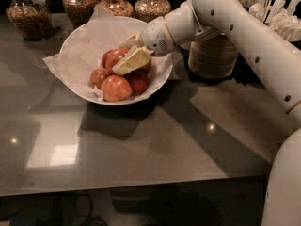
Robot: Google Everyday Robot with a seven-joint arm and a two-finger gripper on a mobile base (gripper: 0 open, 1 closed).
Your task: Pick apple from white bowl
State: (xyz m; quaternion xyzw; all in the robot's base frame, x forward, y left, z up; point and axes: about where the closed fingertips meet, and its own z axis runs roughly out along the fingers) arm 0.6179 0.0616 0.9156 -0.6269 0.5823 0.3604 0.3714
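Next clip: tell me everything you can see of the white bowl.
The white bowl is large, wide and round, with a smooth wall that looks glossy. It sits upright on the dark grey table, in front of a row of glass jars. A crumpled white paper liner covers its inside and sticks out past the left rim. Several red apples lie piled in it. The robot's hand reaches in from the right, down among the apples.
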